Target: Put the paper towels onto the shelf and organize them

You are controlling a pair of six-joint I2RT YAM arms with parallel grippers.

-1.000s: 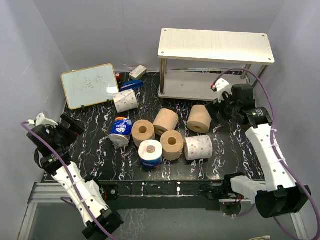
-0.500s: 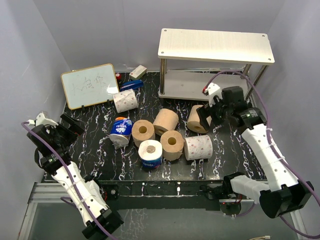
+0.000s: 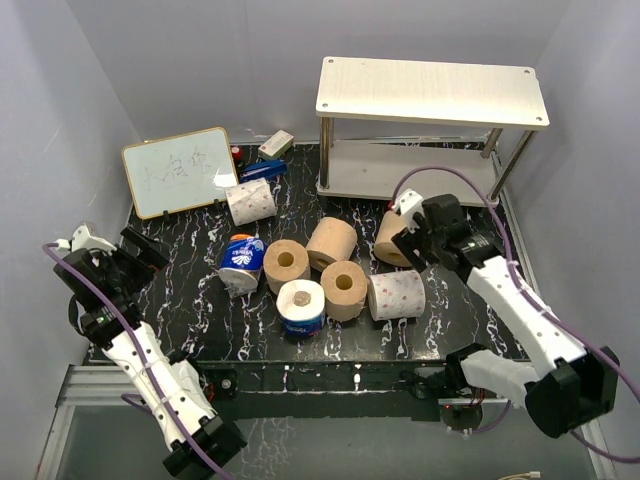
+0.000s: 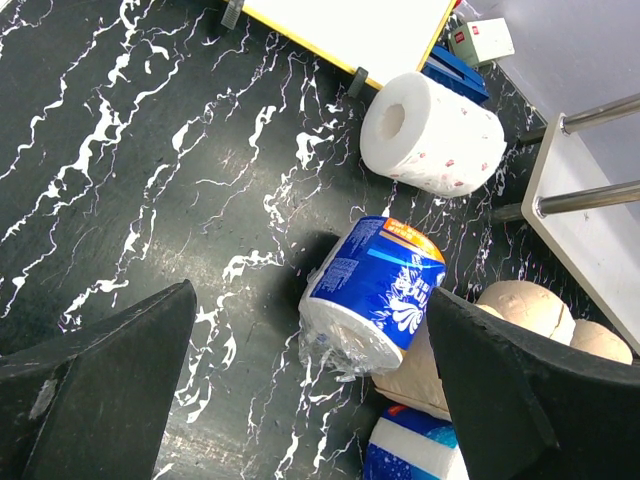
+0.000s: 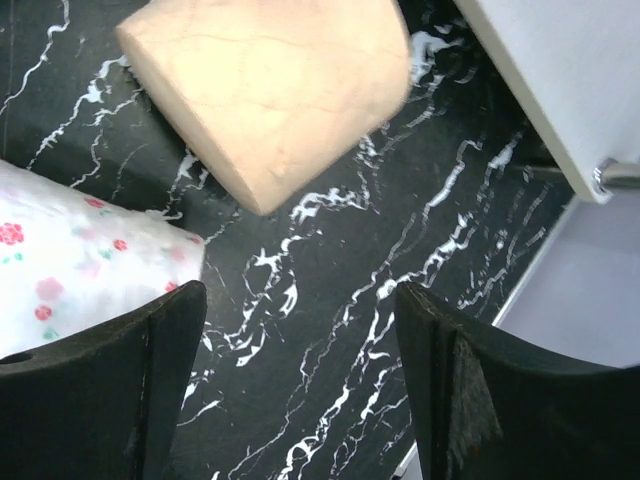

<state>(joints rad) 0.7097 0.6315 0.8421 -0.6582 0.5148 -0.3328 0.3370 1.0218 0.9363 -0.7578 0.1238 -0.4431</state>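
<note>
The paper towels (image 3: 331, 243) lie clustered mid-table (image 3: 190, 300), before the shelf (image 3: 430, 92); a writing board (image 3: 180, 170) stands behind them, leftward.

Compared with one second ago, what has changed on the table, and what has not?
The right gripper moved left and nearer, away from the lower board of the shelf, and now hangs open close to the tan roll nearest the shelf. It has gripped nothing. The left gripper, the other rolls and the shelf stayed in place.
</note>
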